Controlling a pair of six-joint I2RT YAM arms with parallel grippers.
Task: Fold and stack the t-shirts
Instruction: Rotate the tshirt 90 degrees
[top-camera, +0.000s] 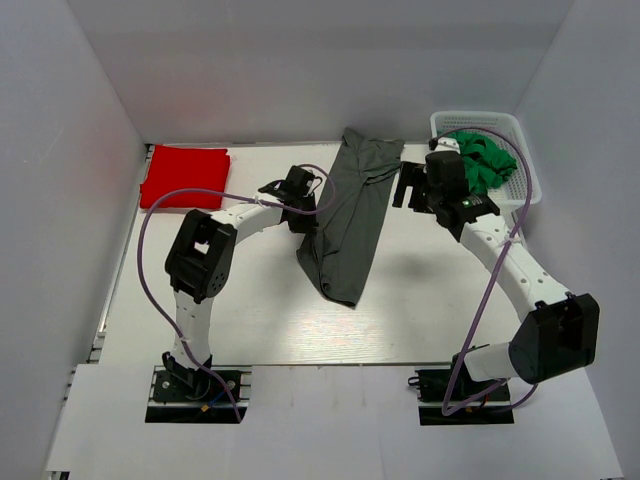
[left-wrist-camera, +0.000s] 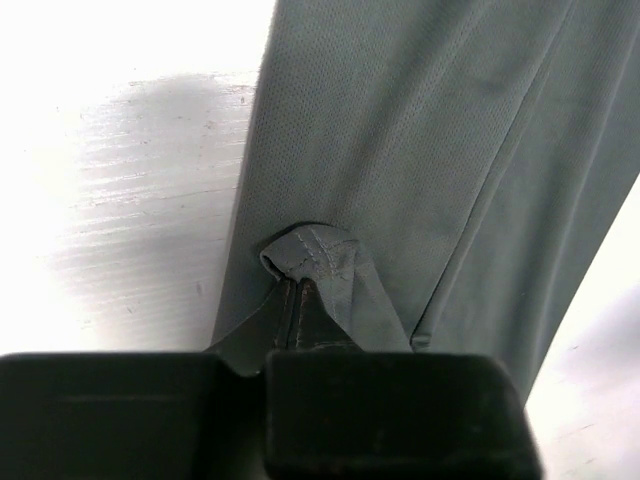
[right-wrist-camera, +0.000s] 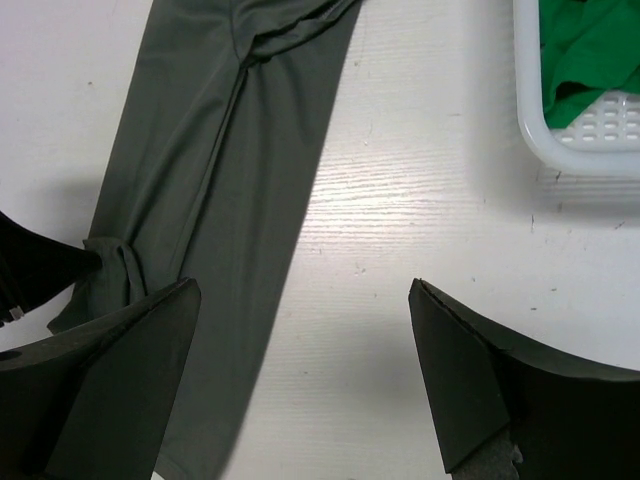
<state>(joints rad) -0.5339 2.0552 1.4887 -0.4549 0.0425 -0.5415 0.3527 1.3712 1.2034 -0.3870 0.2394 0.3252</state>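
Pinching too little cloth: how this fold could fail

My left pincer (left-wrist-camera: 303, 300) is clenched on a small tuck of hem at the left edge of the grey t-shirt (top-camera: 350, 215). The shirt lies as a long narrow strip slanting across the middle of the worktop (top-camera: 250, 310), its far end toward the back wall. My right pincer (right-wrist-camera: 302, 285) hangs released, jaws wide, over bare worktop just right of the strip, between it and the white basket (top-camera: 527, 172) holding green cloth (top-camera: 482, 158). It grips nothing. The red t-shirt (top-camera: 185, 177) sits already folded in the far left corner, well apart.

The risk I judge greatest is the bite itself. Only a puckered bit of edge sits between my fingers, and I cannot tell whether I hold one layer or all of them. If it is the top layer alone, lifting peels the strip open and undoes the fold. If the tuck is shallow, the smooth knit may slide out mid-lift and the shirt drops crumpled.

One-sided pulling is my second worry. With my right side idle, the cloth would swing and twist around the single pinch and land skewed. Dragging rather than lifting could bunch the near end against the worktop. A wide sweep to the right could also catch the basket rim.
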